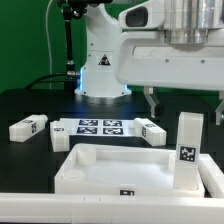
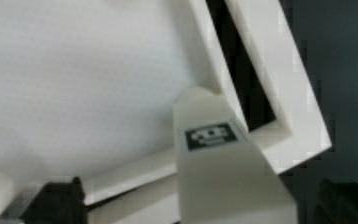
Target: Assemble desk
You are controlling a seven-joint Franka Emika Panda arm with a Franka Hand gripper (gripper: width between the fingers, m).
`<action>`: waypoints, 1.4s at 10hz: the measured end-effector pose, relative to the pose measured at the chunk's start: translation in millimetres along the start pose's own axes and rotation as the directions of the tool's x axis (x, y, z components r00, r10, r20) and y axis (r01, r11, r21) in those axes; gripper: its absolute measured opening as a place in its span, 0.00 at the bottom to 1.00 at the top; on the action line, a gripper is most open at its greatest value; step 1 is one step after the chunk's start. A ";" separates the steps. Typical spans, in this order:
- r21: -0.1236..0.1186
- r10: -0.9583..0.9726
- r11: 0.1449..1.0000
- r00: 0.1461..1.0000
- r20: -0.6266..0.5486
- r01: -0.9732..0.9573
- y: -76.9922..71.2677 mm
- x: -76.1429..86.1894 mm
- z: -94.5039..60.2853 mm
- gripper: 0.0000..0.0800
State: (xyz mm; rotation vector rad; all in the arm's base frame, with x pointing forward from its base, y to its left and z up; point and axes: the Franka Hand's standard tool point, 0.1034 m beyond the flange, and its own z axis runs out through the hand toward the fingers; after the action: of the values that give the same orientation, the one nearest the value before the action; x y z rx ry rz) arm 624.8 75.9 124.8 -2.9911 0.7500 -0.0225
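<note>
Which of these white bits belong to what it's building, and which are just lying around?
Belongs to the job: desk top; upright leg standing inside it; loose leg at the exterior view's left; second loose leg farther right.
Just lying about: marker board, a flat tagged sheet between those loose legs.

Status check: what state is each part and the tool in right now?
Tool: open, holding nothing.
Top: flat on table, rim up.
Upright leg: standing on top's corner, ungripped.
Leg A: lying loose, exterior view's far left.
Leg B: lying loose, beside leg A.
Leg C: lying loose, near upright leg.
</note>
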 end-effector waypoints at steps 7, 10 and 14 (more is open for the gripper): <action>0.002 -0.028 1.000 1.000 0.009 0.028 7.7 -12.1 -0.3 0.81; 0.001 -0.130 0.992 0.992 0.004 0.130 21.8 -53.1 9.0 0.81; 0.015 -0.281 0.959 0.959 -0.032 0.282 38.9 -68.9 23.9 0.81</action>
State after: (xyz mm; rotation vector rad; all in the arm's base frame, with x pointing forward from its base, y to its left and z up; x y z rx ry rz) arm 546.4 75.4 98.7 -3.0567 0.3171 -0.0866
